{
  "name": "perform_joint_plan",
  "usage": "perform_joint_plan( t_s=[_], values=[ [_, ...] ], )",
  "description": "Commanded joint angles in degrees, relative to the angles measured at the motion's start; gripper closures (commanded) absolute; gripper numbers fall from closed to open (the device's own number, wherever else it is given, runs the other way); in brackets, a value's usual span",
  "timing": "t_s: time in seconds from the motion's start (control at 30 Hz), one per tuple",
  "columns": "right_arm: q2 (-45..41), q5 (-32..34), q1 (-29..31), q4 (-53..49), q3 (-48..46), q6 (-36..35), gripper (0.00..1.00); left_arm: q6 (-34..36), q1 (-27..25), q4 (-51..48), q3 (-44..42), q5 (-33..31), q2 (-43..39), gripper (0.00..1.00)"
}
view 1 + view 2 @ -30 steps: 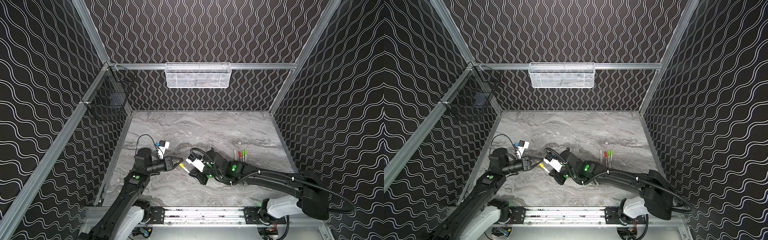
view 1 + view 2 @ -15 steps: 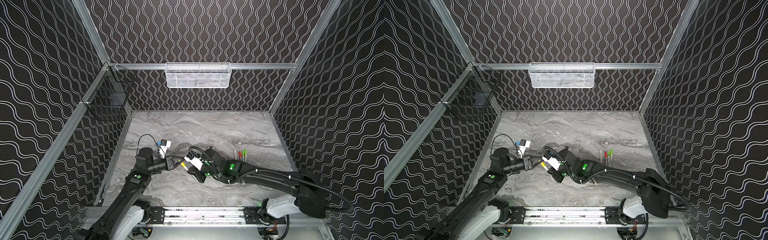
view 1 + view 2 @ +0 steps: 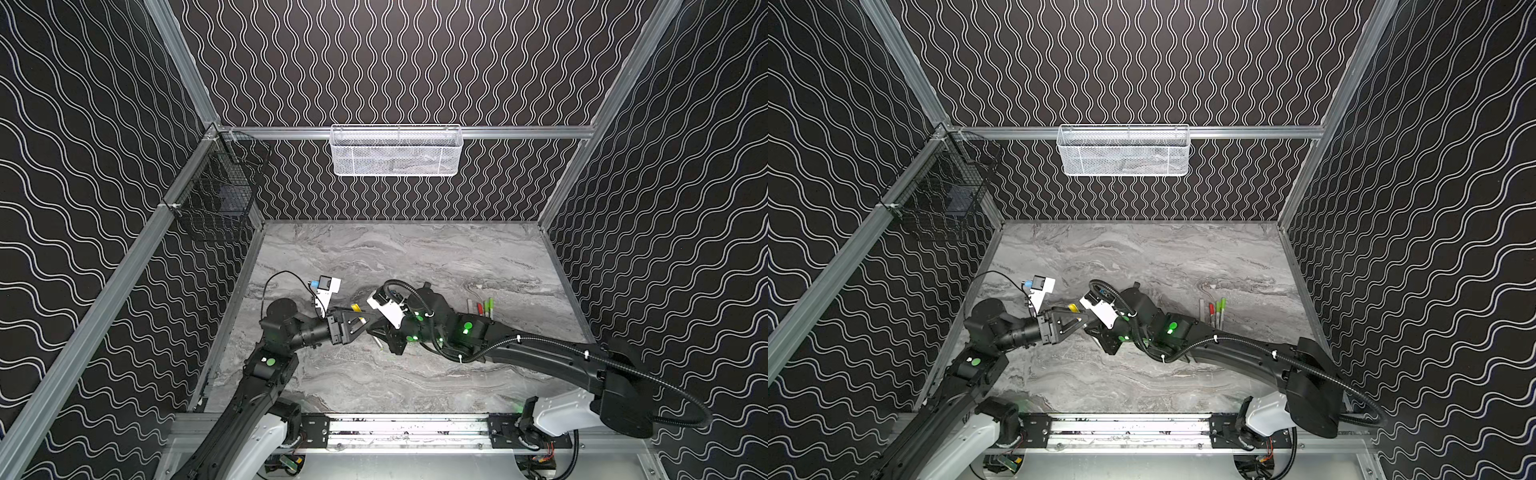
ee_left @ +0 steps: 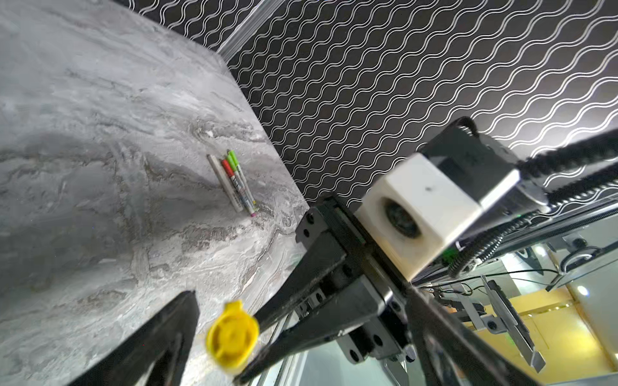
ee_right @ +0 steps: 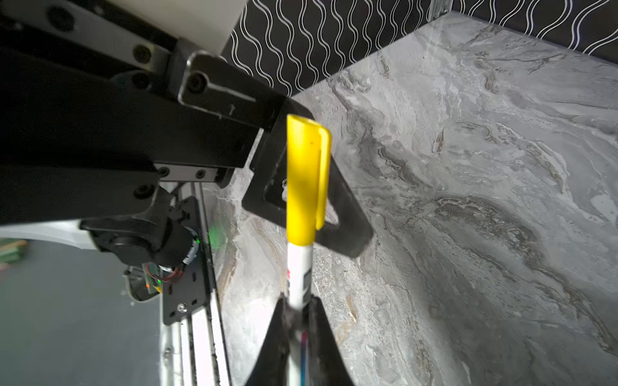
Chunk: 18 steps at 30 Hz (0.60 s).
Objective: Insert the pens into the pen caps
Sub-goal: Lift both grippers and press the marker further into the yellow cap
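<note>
The pen (image 5: pixel 300 270) in the right gripper (image 5: pixel 298 302) carries a cap (image 5: pixel 302 180) on its end, and the cap sits between the parted jaws of the left gripper (image 3: pixel 365 318), to the pen's left. Right of this pen and a little behind it, four capped pens (image 3: pixel 482 308) lie side by side on the tabletop (image 3: pixel 415 257). Far behind it a mesh basket (image 3: pixel 396 151) hangs on the back wall, a wire basket (image 3: pixel 216 199) behind and left on the side wall.

The pen (image 5: pixel 300 270) is running off the right wrist picture's edge inside the right claw (image 5: pixel 298 304), print blurring. In the left wrist view the blurred yellow cap (image 4: pixel 231 336) is hiding it.
</note>
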Motion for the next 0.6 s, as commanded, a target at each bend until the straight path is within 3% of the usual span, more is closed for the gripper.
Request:
perform_joint_plan(
  t_s=[0.0,0.3,0.57],
  values=[
    [-2.01,-4.65,-1.58,1.12,0.19,4.29,0.90,-0.83,0.01,4.74,0.14,1.21,-0.43,0.01],
    [-9.08,-18.01,-7.18,7.08,-2.25,14.46,0.89,-3.68,-0.55,13.12,1.28,6.81,-2.41,0.02],
    [-9.90,-23.07,-7.78,14.20,-2.00,21.75,0.89,-0.09,-7.17,11.02,4.01,6.73,-0.17,0.15]
  ],
)
